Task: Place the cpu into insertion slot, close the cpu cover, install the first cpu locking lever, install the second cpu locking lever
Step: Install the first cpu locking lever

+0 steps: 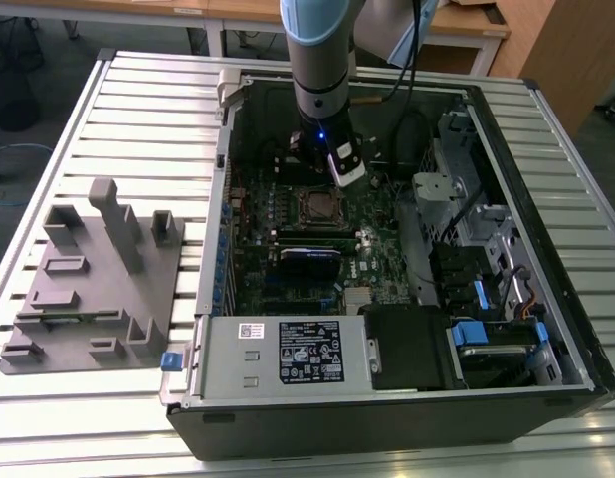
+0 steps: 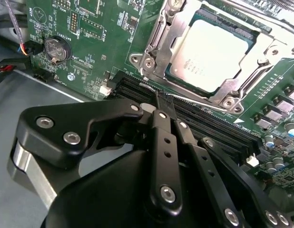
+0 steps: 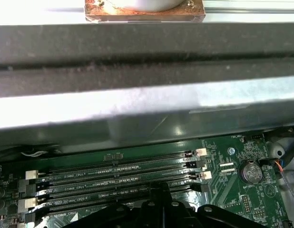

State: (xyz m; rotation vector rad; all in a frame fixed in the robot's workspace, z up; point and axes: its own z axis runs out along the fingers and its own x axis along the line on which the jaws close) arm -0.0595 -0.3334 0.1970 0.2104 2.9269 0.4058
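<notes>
The cpu (image 2: 209, 52), a flat silver-grey square, lies in the insertion slot (image 1: 317, 205) on the green board. The silvery cpu cover (image 2: 159, 35) is folded down around it, and the chip's top shows through the cover's window. A thin metal locking lever (image 2: 197, 99) runs along the socket edge beside the memory slots. My gripper (image 2: 163, 102) is shut, its two black fingers pressed together. Their tips are right at this lever, and I cannot tell whether they pinch it. In the exterior view the gripper (image 1: 322, 167) hangs just behind the socket.
Black memory slots (image 3: 118, 171) run under the gripper, next to the socket. A coin battery (image 2: 57, 48) sits on the board. The case wall (image 3: 137, 61) rises close behind. A power supply (image 1: 288, 354) and drive cage (image 1: 487, 249) fill the case. A grey fixture (image 1: 99, 279) lies outside.
</notes>
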